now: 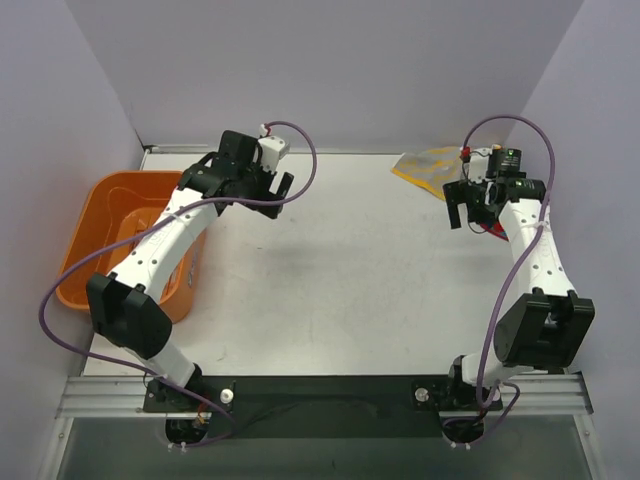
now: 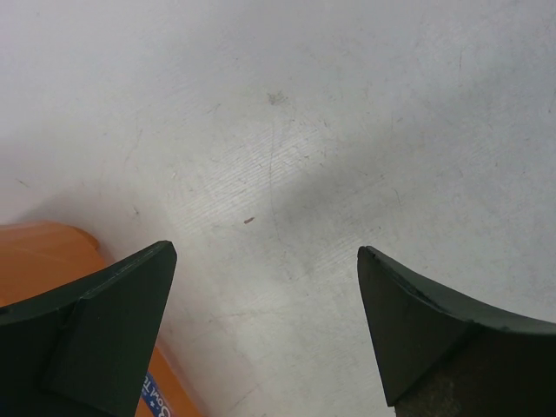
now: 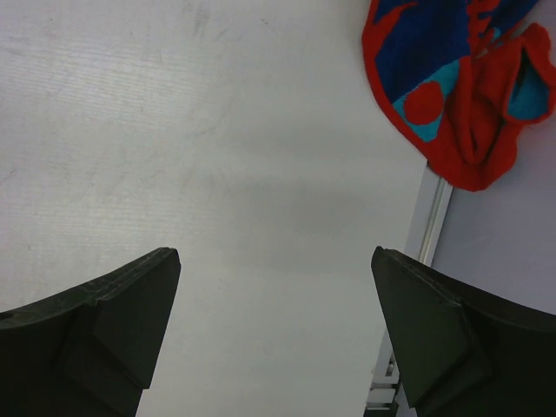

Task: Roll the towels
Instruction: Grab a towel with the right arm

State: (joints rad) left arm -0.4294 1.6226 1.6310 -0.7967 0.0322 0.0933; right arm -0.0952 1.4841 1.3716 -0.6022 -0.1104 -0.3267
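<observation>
At left side: orange tub, inside partly hidden | left jaws, right jaws: spread wide

red-turquoise towel: crumpled, right edge | yellow towel: far right

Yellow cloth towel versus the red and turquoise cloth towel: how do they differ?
The yellow cloth towel has pale orange markings; the red and turquoise cloth towel carries dark blue shapes. The yellow one lies fairly flat at the table's far edge; the red one is bunched at its right edge. From above the yellow one shows openly, the red one mostly hides under the right arm. Both are unrolled and ungripped.
</observation>
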